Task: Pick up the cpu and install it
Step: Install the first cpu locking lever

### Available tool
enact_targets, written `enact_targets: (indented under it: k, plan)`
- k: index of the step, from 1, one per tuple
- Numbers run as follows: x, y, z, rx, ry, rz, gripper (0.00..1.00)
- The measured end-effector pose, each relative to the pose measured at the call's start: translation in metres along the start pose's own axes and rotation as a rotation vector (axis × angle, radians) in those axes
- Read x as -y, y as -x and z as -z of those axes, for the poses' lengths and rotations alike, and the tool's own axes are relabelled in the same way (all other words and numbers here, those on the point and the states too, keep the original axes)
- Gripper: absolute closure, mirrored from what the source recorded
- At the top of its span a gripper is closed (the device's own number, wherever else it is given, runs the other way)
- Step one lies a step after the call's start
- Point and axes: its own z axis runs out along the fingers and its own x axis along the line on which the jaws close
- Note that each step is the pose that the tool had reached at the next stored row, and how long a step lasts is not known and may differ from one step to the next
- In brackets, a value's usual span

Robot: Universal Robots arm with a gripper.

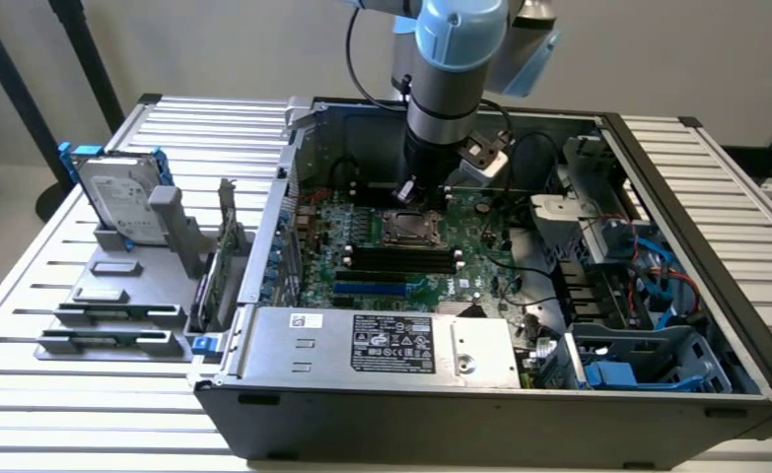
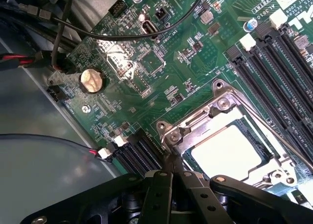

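An open grey metal computer case (image 1: 701, 296) lies on its side on a slatted white metal table (image 1: 43, 296). Inside it sits a green circuit board (image 1: 359, 266) dotted with small components, long black memory slots (image 1: 399, 258) and one blue slot.

Near the middle of the board is a silver metal socket frame (image 2: 195, 123), square, with screws at its corners and a thin wire lever along one edge. The cpu, a small flat square chip with a pale, dull metal top (image 2: 227, 150), lies seated inside this frame. In the exterior view the socket (image 1: 409, 229) is directly below the arm.

The robot arm's pale blue and silver column comes down into the case, ending in a black gripper (image 1: 409, 193). In the wrist view the gripper's black fingers (image 2: 168, 185) are pressed together with nothing between them, their tips just at the corner of the socket frame, beside the chip.

A round silver coin battery (image 2: 92, 80) sits on the board, well apart from the socket. Black cables (image 2: 146, 33) cross above the board. At the case front is a grey metal box with a white label (image 1: 392, 345). Blue plastic brackets (image 1: 616, 376) and blue cables fill the exterior view's right side.

Outside the case, on the exterior view's left, a grey plastic holder (image 1: 116, 325) carries an upright silver hard drive with blue brackets (image 1: 120, 192) and dark narrow memory sticks (image 1: 116, 313).
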Motion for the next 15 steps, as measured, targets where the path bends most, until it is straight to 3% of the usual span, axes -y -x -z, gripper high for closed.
enact_targets:
  k: [3, 7, 10, 15]
  plan:
    - [-0.0002, 0.0002, -0.0006, -0.0070, -0.0059, 0.000, 0.89]
    - [-0.0007, 0.0009, -0.0022, -0.0119, -0.0104, 0.000, 0.89]
    - [-0.0006, 0.0008, -0.0021, -0.0204, -0.0175, -0.001, 0.89]
    - [-0.0009, 0.0021, 0.0069, -0.0294, -0.0273, -0.001, 0.89]
